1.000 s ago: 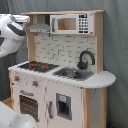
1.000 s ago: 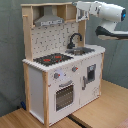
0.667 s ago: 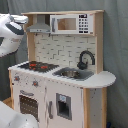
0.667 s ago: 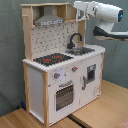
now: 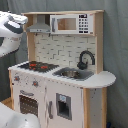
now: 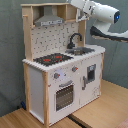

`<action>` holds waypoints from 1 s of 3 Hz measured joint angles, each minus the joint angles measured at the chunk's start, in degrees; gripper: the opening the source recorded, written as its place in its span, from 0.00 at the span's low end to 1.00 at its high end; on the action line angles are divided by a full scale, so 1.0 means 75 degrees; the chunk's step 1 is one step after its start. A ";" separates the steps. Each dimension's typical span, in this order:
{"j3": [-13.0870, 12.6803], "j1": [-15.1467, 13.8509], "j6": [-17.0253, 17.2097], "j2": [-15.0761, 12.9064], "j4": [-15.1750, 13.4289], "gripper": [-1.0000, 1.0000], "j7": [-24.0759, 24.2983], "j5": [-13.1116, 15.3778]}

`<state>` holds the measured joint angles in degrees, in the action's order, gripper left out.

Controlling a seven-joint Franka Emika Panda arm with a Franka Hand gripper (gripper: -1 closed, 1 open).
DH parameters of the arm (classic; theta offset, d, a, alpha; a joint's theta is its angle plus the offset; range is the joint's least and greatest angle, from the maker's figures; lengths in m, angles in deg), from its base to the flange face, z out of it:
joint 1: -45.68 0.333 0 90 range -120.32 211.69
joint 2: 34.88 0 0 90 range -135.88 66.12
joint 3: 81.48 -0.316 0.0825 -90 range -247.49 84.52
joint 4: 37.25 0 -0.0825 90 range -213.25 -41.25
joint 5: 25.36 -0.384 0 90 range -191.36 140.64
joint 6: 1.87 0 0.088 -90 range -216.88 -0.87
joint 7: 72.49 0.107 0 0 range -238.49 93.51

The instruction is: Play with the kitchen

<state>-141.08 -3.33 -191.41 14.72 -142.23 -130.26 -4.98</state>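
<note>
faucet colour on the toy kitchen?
Black. The faucet curves over the sink; it shows best in the first exterior view.

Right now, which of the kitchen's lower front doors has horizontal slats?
The oven door beneath the red-ringed hob. The door under the sink instead carries a small dark panel.

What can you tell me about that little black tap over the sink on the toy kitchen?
The small black curved faucet arches like a hook, its spout bending down over the grey metal-looking sink basin. It looks like matte plastic and stands upright on the white countertop, at the back by the pale patterned wall. Nothing is touching it; the white robot arm is up near the top shelf.
</note>
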 joint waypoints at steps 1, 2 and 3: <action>0.0004 -0.0292 0.0037 0.0377 0.0004 1.00 0.0921 -0.0004; 0.0001 -0.0494 0.0156 0.0698 0.0003 1.00 0.1681 -0.0005; 0.0000 -0.0682 0.0349 0.1049 -0.0006 1.00 0.2558 -0.0005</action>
<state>-141.08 -8.45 -188.79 22.59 -142.27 -111.07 -5.01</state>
